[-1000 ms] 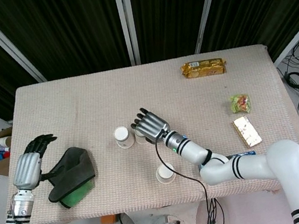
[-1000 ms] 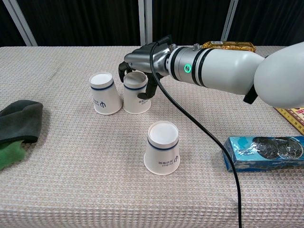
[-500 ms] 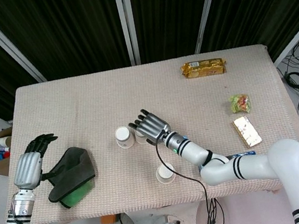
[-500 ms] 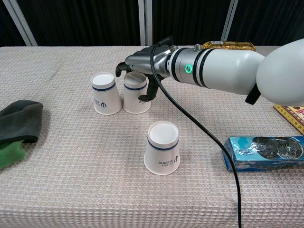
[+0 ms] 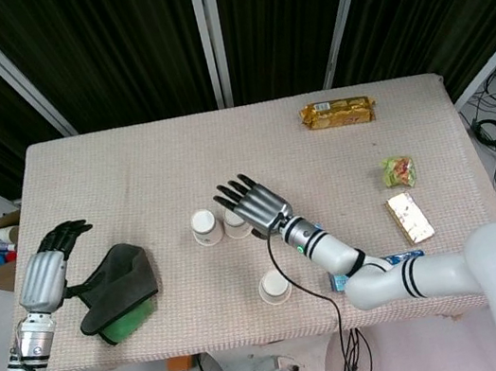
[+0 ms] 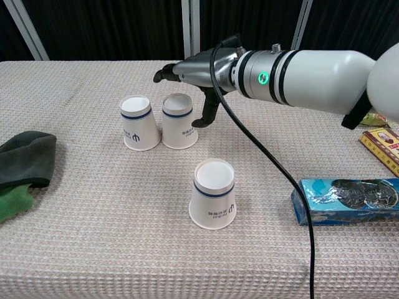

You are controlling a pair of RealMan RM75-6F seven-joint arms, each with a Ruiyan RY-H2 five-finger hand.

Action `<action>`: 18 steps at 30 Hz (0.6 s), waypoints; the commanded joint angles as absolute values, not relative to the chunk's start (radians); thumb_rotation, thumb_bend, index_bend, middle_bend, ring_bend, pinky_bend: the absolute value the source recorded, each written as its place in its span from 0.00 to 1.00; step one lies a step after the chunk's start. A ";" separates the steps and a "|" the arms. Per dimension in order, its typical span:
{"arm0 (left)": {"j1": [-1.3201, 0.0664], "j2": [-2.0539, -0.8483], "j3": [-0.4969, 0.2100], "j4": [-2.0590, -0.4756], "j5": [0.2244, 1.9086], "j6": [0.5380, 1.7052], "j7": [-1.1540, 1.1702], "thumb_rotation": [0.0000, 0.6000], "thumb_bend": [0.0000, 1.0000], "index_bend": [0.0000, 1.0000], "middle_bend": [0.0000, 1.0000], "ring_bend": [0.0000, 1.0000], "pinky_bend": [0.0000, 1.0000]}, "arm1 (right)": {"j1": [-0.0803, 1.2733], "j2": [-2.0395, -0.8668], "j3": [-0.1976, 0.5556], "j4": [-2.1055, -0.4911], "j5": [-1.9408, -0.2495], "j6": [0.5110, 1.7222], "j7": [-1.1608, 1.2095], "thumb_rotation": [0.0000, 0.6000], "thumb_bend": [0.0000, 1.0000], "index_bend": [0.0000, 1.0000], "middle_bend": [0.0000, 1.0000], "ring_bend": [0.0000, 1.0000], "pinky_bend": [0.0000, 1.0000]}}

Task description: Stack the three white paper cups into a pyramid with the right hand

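Two paper cups [image 6: 138,123] [image 6: 179,120] stand upside down side by side, touching, near the middle of the worktop [image 5: 130,168]. A third cup [image 6: 214,194] stands alone nearer the front edge, a little to the right of the pair. The right hand [image 6: 198,68] hangs above and just behind the right cup of the pair, fingers spread, touching neither. A folded cloth [image 5: 118,290] lies at the left front, with the left hand [image 5: 47,271] just beside it on its left. A flat box [image 6: 346,199] lies at the right front. A snack packet [image 5: 337,113] lies at the far edge, right of centre.
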State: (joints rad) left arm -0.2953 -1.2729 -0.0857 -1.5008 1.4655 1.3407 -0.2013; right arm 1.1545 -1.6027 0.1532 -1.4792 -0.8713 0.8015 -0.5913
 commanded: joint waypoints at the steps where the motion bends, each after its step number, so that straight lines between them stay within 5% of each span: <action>1: -0.294 -1.268 -0.089 -1.506 1.462 1.342 -0.198 1.00 0.16 0.21 0.16 0.11 0.16 | 1.067 -1.442 0.129 -1.689 -1.006 0.928 -0.561 1.00 0.21 0.00 0.06 0.00 0.00; 8: -0.298 -1.281 -0.104 -1.509 1.435 1.337 -0.164 1.00 0.16 0.21 0.16 0.11 0.16 | 0.943 -1.235 0.028 -1.912 -1.254 0.947 -0.378 1.00 0.16 0.03 0.18 0.00 0.00; 18: -0.307 -1.288 -0.102 -1.529 1.429 1.317 -0.127 1.00 0.16 0.21 0.16 0.11 0.16 | 0.918 -1.269 -0.054 -1.857 -1.393 0.839 -0.307 1.00 0.16 0.06 0.20 0.00 0.00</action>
State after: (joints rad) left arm -0.3060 -1.2883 -0.1017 -1.5282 1.4286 1.3174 -0.1277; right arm 0.9204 -1.2563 -0.0462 -1.8700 -1.3829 0.8580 -0.3137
